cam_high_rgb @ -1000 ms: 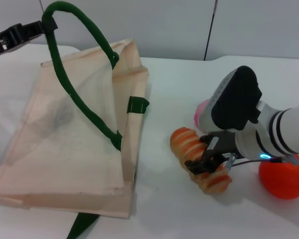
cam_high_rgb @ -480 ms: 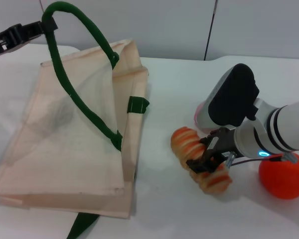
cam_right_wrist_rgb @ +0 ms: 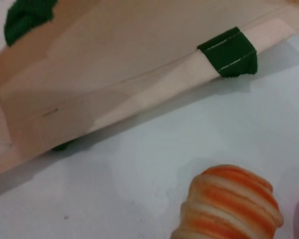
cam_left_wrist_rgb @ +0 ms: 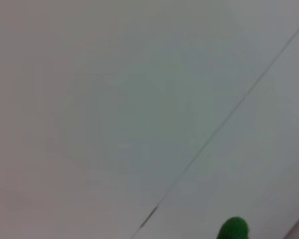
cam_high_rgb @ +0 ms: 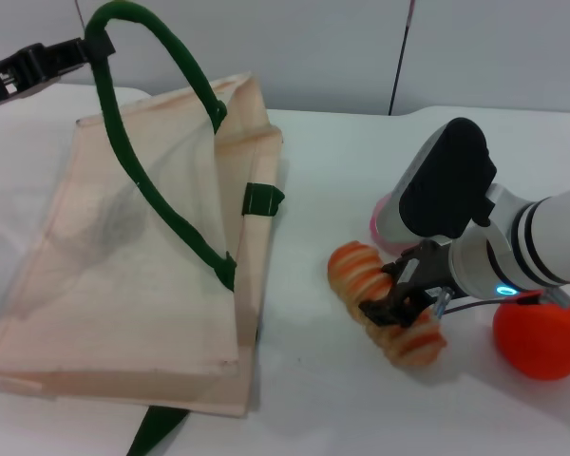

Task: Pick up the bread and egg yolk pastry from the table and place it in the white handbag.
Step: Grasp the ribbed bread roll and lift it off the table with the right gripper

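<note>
The right gripper (cam_high_rgb: 391,302) was closing on the bread (cam_high_rgb: 385,302), right of the white handbag (cam_high_rgb: 133,275); lifting came next. The left gripper (cam_high_rgb: 24,71) pinched its strap (cam_high_rgb: 133,142).

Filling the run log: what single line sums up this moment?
right hand: on bread, table | left hand: holds handbag strap up | pastry: on table

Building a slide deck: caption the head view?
Right gripper around the bread; left gripper holds the white handbag handle up.
</note>
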